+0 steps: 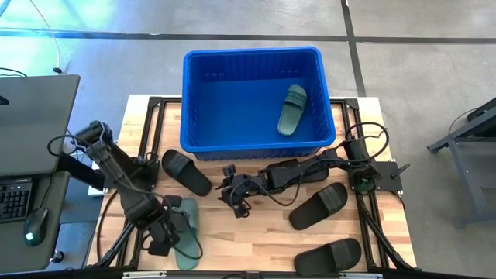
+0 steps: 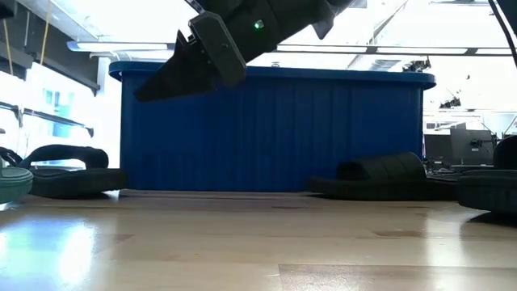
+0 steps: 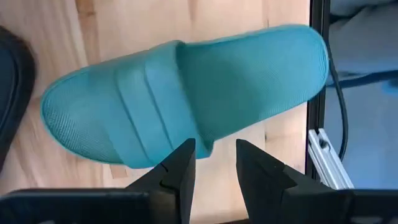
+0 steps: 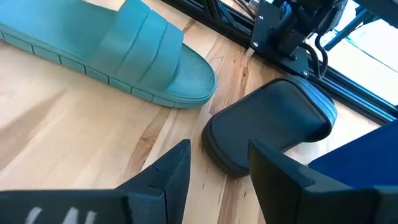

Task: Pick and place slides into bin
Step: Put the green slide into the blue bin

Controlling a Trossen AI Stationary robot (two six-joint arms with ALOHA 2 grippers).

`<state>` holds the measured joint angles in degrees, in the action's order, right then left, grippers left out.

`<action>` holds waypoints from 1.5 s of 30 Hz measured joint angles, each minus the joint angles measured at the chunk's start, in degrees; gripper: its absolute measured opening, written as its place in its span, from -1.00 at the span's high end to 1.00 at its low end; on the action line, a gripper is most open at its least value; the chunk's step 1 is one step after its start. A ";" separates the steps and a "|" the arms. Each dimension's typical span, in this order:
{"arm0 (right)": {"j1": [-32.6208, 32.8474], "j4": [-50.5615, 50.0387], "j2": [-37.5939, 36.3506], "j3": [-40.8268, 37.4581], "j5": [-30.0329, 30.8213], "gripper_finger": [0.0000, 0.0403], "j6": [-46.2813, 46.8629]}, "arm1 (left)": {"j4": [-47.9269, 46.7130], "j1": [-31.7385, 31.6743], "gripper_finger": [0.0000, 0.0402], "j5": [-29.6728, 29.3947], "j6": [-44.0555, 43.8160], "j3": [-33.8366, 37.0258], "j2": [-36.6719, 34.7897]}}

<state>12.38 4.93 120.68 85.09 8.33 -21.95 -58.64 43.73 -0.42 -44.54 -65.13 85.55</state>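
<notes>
The blue bin (image 1: 252,101) stands at the table's far middle with one green slide (image 1: 292,109) lying in it. A second green slide (image 3: 180,93) lies sole-down at the near left. My left gripper (image 3: 214,155) is open above its side edge and points down, also seen in the high view as the left gripper (image 1: 164,235). My right gripper (image 4: 219,155) is open and hangs clear of the table at its middle, slanting toward a black slide (image 4: 267,124). That black slide (image 1: 186,172) rests flat in front of the bin's left corner.
Three more black slides (image 1: 318,205) (image 1: 329,256) lie on the table's right half. Black frame rails (image 1: 143,132) border the wooden top. A laptop (image 1: 35,124) and a keyboard sit off the left edge. Bare wood shows at the near middle (image 1: 248,240).
</notes>
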 joint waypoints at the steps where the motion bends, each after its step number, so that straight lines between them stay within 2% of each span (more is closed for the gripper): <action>1: -0.13 0.01 0.00 0.01 0.05 0.25 -0.06 | -1.05 0.25 0.50 0.04 0.68 -1.25 1.42; 4: -0.76 0.01 0.00 0.00 0.04 0.25 -0.52 | -4.92 0.25 0.48 0.28 2.63 -3.63 5.54; 9: -1.72 0.24 0.00 -0.01 0.07 0.25 -1.36 | -6.09 -0.07 0.37 2.16 2.72 -4.00 10.99; 16: -2.54 1.32 -0.02 0.01 0.01 0.25 -4.70 | -5.73 -1.45 0.20 1.80 -0.08 -4.01 14.63; 24: -2.95 3.31 -0.02 0.01 0.70 0.26 -8.79 | -8.43 -1.77 0.16 -6.40 -6.92 -3.68 14.74; 34: -2.80 4.48 -0.02 0.01 0.62 0.25 -10.03 | -6.02 -2.17 0.24 -17.81 -8.37 2.85 14.70; 37: -2.40 4.45 -0.02 0.01 0.64 0.25 -10.03 | -6.06 -2.15 0.31 -18.39 -8.42 2.94 14.68; 40: -1.71 4.39 -0.02 0.01 1.55 0.27 -10.03 | -6.53 -2.10 0.54 -18.34 -7.72 1.80 14.70; 43: -0.59 4.36 -0.15 0.01 5.51 0.28 -10.03 | -6.23 -2.12 0.88 -17.42 -4.24 -0.71 14.71; 45: 0.45 4.05 -0.62 0.01 9.64 0.29 -10.05 | -6.86 -2.10 0.94 -17.50 -2.10 -3.05 14.77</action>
<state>12.83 8.98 120.06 85.10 17.97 -32.00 -65.51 41.63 -17.92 -46.64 -68.18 100.31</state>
